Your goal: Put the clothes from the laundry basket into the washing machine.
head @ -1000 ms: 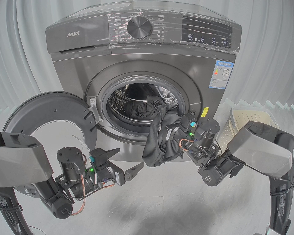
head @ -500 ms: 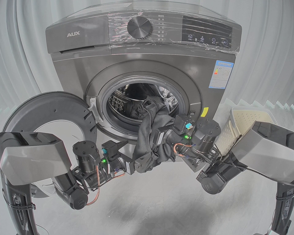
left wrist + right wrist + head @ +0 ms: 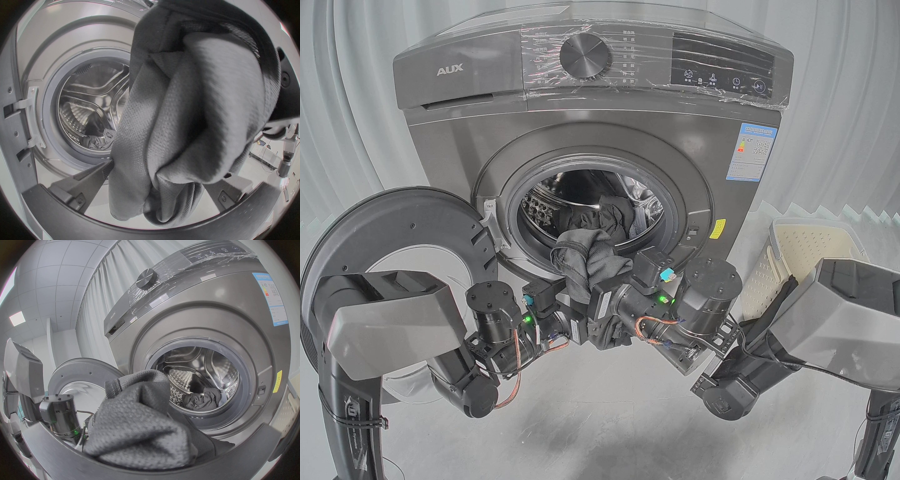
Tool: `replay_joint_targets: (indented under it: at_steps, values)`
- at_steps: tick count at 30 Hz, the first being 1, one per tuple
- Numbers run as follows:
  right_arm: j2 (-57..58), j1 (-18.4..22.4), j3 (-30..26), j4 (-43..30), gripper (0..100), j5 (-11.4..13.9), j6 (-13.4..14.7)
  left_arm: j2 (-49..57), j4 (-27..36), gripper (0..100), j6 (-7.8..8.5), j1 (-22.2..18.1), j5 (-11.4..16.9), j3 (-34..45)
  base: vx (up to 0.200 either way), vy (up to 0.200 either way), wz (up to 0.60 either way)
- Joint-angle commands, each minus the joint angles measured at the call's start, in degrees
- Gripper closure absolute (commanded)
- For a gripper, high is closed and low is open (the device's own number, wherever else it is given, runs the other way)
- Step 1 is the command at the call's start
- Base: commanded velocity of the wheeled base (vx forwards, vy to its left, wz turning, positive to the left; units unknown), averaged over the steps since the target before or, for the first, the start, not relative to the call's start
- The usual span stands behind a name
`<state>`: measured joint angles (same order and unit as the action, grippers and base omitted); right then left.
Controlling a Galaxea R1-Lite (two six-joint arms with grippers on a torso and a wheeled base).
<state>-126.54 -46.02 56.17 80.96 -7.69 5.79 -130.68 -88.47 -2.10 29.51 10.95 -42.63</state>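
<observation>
The washing machine (image 3: 487, 144) stood with its round door (image 3: 394, 225) swung wide to the robot's left, and the drum (image 3: 581, 184) was open to the front. The cream laundry basket (image 3: 800, 240) sat on the floor to the right of the machine, and what lay inside it could not be made out.

A dark garment (image 3: 587, 259) was bunched just in front of the lower lip of the opening. Its top rose to the rim while its lower folds hung below the sill, so it was not yet inside. Some dark clothes (image 3: 594, 219) already lay in the drum behind it.

The right gripper (image 3: 594, 300) sat under the bundle with the cloth draped over it. It was clamped on the garment. The left gripper (image 3: 577, 323) was pressed up against the hanging part from the other side. In the left wrist view its fingers (image 3: 90, 175) stood apart with the cloth between them, not closed on it.

The step in hand looked like loading this garment, with the left arm placed to gather the trailing end. The next move would probably call for the left gripper to close on that loose cloth, then for both arms to lift the bundle over the rim and push it deep enough that nothing hangs across the door seal
</observation>
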Motion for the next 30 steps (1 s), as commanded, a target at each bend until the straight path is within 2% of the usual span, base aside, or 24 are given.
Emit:
replay_joint_targets:
  at_steps: [1, 20, 21, 30]
  values:
    - [0.24, -0.39, -0.89, 0.08, 100, -0.04, 0.54, -2.91, -0.04, 0, -0.1, -0.42, -0.05, -2.98, 0.0, 0.0, 0.0]
    - [1.56, -0.39, -1.15, 0.17, 100, -0.04, 0.71, -5.37, -0.13, 0, -0.01, -0.07, -0.05, -5.97, 0.0, 0.0, 0.0]
    - [1.47, -0.39, -1.24, 0.17, 100, -0.04, 0.71, -5.37, -0.21, 100, -0.1, -0.16, -0.05, -6.15, 0.0, 0.0, 0.0]
    - [1.47, 0.49, -1.24, 0.17, 100, -0.04, 0.8, -4.58, -0.39, 100, -0.1, -0.77, -0.05, -6.15, 0.0, 0.0, 0.0]
